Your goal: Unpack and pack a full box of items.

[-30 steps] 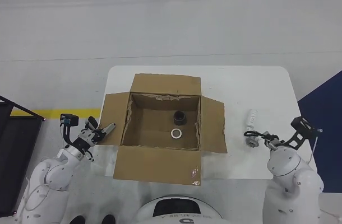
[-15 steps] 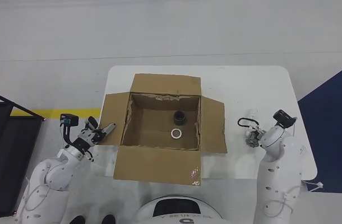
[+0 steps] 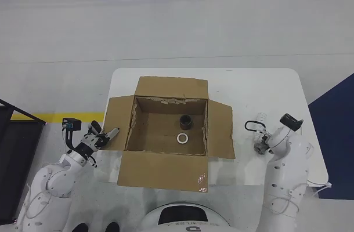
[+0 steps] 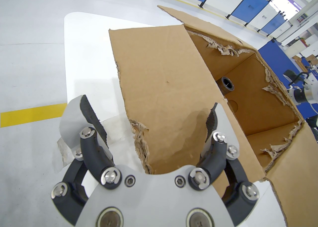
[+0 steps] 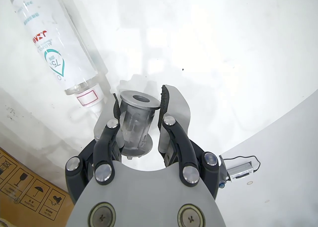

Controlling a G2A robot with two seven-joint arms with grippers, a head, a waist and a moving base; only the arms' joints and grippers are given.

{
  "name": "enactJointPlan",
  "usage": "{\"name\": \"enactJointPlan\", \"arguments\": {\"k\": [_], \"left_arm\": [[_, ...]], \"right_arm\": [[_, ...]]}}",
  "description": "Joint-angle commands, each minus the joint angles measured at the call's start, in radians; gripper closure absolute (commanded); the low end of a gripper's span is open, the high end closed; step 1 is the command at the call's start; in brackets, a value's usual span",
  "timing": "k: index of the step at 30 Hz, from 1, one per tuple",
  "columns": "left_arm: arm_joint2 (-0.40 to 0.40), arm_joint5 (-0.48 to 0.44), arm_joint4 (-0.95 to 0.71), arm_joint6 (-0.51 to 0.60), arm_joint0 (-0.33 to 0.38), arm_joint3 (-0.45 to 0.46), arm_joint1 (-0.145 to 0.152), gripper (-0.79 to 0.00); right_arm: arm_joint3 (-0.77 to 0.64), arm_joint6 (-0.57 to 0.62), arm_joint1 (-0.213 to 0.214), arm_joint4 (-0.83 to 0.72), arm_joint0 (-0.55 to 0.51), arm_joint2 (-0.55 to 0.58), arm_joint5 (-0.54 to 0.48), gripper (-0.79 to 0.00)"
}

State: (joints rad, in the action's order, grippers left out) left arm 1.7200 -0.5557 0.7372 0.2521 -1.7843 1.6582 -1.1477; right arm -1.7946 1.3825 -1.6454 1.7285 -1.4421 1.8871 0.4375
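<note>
Grey metal spool, flanged at both ends, lies on the white table to the right of the cardboard box. You have the right gripper closing on it, dark pads on either side. Clear plastic bottle, white label, lies on its side just beside the spool, also right of the box. Inside the box, a short black tube and a white ring sit near each other on the floor. Your left gripper sits at the box's left flap, fingers spread wide, holding nothing. Note the flap edges are torn and ragged.
</note>
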Motion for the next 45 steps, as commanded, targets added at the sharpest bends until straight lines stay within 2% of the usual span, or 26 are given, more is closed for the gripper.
{"name": "enactJointPlan", "arguments": {"k": [1,2,19,20,21,22,23,25,27,34,45], "left_arm": [[0.000,0.000,0.000,0.000,0.000,0.000,0.000,-0.785],[0.000,0.000,0.000,0.000,0.000,0.000,0.000,-0.785],[0.000,0.000,0.000,0.000,0.000,0.000,0.000,-0.785],[0.000,0.000,0.000,0.000,0.000,0.000,0.000,-0.785],[0.000,0.000,0.000,0.000,0.000,0.000,0.000,-0.785],[0.000,0.000,0.000,0.000,0.000,0.000,0.000,-0.785],[0.000,0.000,0.000,0.000,0.000,0.000,0.000,-0.785],[0.000,0.000,0.000,0.000,0.000,0.000,0.000,-0.785],[0.000,0.000,0.000,0.000,0.000,0.000,0.000,-0.785],[0.000,0.000,0.000,0.000,0.000,0.000,0.000,-0.785],[0.000,0.000,0.000,0.000,0.000,0.000,0.000,-0.785]], "right_arm": [[-0.022,0.006,-0.005,-0.014,-0.008,0.007,-0.006,-0.028],[-0.033,0.007,-0.007,-0.017,-0.012,0.012,-0.007,0.000],[-0.123,-0.017,-0.035,-0.103,-0.067,0.065,0.017,0.000],[-0.123,-0.017,-0.036,-0.102,-0.067,0.066,0.017,-0.092],[-0.126,-0.016,-0.037,-0.102,-0.069,0.067,0.016,-0.228],[-0.138,-0.016,-0.039,-0.109,-0.074,0.069,0.016,-0.311],[-0.150,-0.017,-0.042,-0.112,-0.081,0.070,0.017,-0.348],[-0.182,-0.016,-0.046,-0.136,-0.099,0.072,0.016,-0.511],[-0.198,-0.017,-0.052,-0.159,-0.120,0.085,0.017,-0.551],[-0.180,-0.026,-0.075,-0.194,-0.130,0.117,0.026,-0.406],[-0.105,-0.010,-0.079,-0.146,-0.078,0.103,0.011,-0.385]]}}
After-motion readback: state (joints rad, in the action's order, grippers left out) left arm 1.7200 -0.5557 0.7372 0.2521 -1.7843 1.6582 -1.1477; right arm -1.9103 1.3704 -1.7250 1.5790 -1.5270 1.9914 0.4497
